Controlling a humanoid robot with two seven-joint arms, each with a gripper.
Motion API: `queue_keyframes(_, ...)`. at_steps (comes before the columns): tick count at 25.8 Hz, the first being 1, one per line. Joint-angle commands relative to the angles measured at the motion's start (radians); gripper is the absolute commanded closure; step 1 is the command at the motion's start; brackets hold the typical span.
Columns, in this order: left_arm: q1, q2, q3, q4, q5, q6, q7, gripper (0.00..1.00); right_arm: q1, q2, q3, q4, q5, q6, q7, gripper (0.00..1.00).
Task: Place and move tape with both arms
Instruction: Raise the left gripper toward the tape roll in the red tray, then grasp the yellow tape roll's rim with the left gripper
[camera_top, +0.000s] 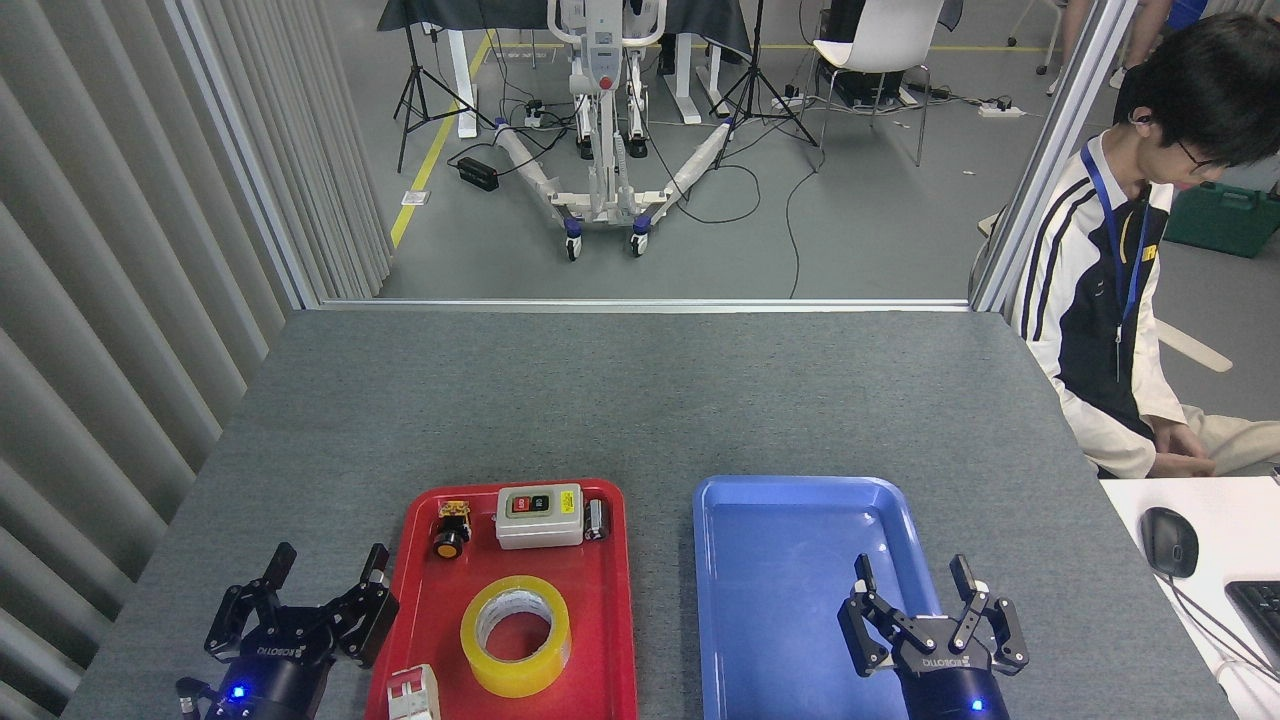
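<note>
The left gripper (325, 590) stood with its fingers spread and nothing between them, over the grey table (640, 400) just left of the red tray (420, 560). The right gripper (915, 605) was likewise spread and empty, hovering above the near end of the blue tray (720, 600).

The tape (515, 635) lay flat in the near half of the red tray, its hole facing up, just right of the left gripper and apart from it. Near it, at the tray's front edge, sat a small white and red part (413, 692). Farther back in the same tray were a white switch box (540, 515), a black and yellow button (451, 535) to its left and a small dark cylinder (597, 519) to its right.

The blue tray held nothing. A person (1120, 290) sat beyond the table's right side.

By this layout the task looked barely begun: the tape was ungrasped in the red tray, and the pick-up, any handover between arms and the placing all remained, most likely starting with the left gripper, which was nearest.
</note>
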Motion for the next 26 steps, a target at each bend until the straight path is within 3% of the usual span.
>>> queue_keyframes(1, 0.000, 0.003, -0.001, 0.002, 0.000, 0.004, 0.000, 0.00, 0.009, 0.010, -0.001, 0.000, 0.017, 0.003, -0.005, 0.00)
queue_keyframes(16, 0.000, 0.003, 0.000, -0.006, 0.001, 0.007, -0.034, 0.00, 0.032, 0.026, -0.038, -0.034, 0.036, 0.004, 0.001, 0.00)
queue_keyframes(19, -0.009, -0.004, -0.003, -0.038, 0.015, 0.075, -0.052, 0.00, 0.032, 0.026, -0.038, -0.037, 0.036, 0.004, 0.001, 0.00)
queue_keyframes(22, -0.051, -0.004, -0.064, -0.072, 0.018, 0.127, -0.156, 0.00, 0.040, 0.023, -0.039, -0.058, 0.036, -0.002, 0.003, 0.00)
queue_keyframes(26, -0.095, 0.003, -0.095, -0.069, 0.020, 0.119, -0.339, 0.00, 0.045, 0.026, -0.046, -0.068, 0.036, 0.001, -0.007, 0.00)
